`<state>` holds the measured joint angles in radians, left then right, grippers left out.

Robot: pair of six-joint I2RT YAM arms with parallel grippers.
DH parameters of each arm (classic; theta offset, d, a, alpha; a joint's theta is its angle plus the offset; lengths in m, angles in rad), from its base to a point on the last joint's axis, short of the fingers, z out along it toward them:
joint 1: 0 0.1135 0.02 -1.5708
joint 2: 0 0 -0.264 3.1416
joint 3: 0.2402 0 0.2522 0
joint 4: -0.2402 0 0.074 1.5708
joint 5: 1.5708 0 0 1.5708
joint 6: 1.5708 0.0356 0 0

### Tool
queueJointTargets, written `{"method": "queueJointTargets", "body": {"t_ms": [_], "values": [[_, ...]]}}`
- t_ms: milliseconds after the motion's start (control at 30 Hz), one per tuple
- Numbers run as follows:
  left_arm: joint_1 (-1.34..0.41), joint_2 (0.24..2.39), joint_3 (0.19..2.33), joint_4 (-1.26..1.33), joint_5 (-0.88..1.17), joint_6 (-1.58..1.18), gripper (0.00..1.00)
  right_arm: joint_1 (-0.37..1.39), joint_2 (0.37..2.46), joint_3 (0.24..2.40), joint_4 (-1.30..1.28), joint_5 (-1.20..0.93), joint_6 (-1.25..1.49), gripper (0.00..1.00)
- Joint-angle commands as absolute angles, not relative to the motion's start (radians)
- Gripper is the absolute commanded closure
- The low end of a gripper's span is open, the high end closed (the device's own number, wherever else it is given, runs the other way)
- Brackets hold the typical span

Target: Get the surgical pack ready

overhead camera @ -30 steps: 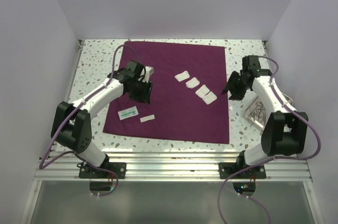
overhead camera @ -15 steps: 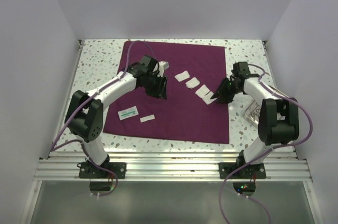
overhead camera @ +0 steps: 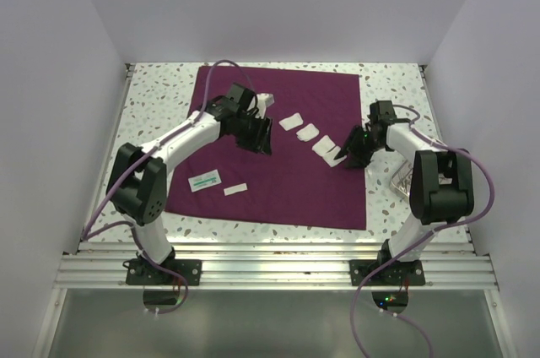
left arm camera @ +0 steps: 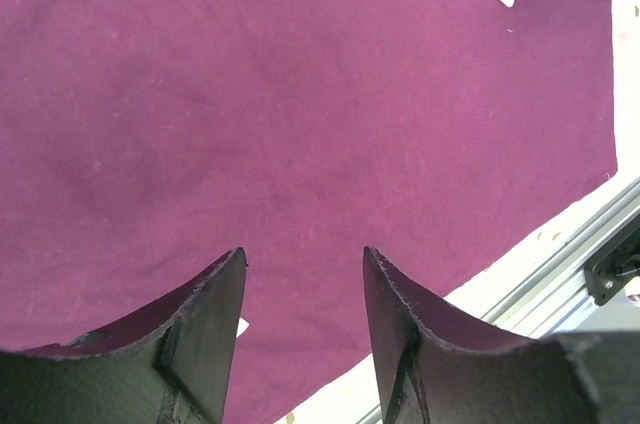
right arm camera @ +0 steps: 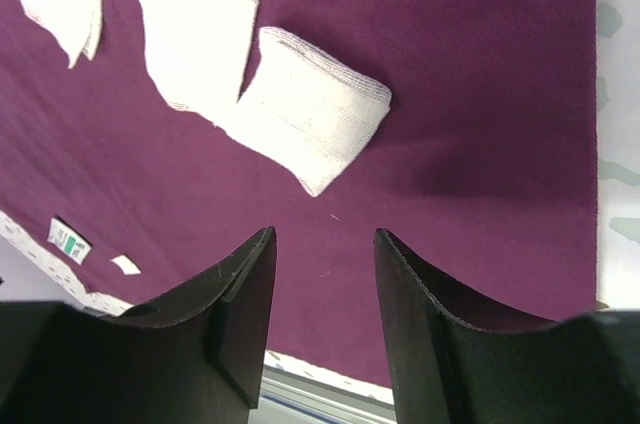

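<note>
The surgical pack's maroon drape [overhead camera: 278,181] lies flat across the middle of the table. A row of white gauze squares [overhead camera: 307,131] runs diagonally over its right half. My left gripper [overhead camera: 261,142] hovers over the drape just left of that row, open with only cloth [left arm camera: 300,124] showing between its fingers [left arm camera: 215,304]. My right gripper [overhead camera: 347,156] is at the row's near end, open and empty, with the nearest folded gauze [right arm camera: 310,119] just ahead of its fingertips [right arm camera: 262,244]. More gauze [right arm camera: 195,39] lies beyond it.
A green-labelled packet [overhead camera: 205,180] and a small white strip [overhead camera: 235,190] lie on the drape's near left. A white piece [overhead camera: 263,102] is fixed to the left wrist. A steel tray [overhead camera: 407,179] with instruments stands off the drape at the right, beside the right arm.
My left gripper has swung right, from the drape's left part toward the gauze row. My right gripper has moved down and slightly left to the last gauze square.
</note>
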<state>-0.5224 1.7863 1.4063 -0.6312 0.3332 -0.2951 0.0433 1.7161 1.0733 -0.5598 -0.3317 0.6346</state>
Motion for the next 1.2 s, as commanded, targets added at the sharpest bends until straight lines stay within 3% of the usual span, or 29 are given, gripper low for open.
{"method": "queueJointTargets", "body": {"t_ms": [0, 333, 733, 1167], "values": [[-0.564, 1.798, 1.472, -0.612, 0.313, -0.252, 0.45, 0.041, 1.695, 1.109, -0.594, -0.298, 0.608, 0.52], [-0.603, 1.931, 1.673, -0.614, 0.25, -0.256, 0.45, 0.041, 1.697, 1.12, -0.612, -0.281, 0.591, 0.49], [-0.64, 2.118, 1.816, -0.462, 0.031, -0.221, 0.43, 0.041, 1.579, 1.104, -0.727, -0.241, 0.528, 0.48], [-0.646, 2.368, 2.057, -0.384, -0.162, 0.052, 0.44, 0.041, 1.5, 1.112, -0.811, -0.294, 0.482, 0.48]]}}
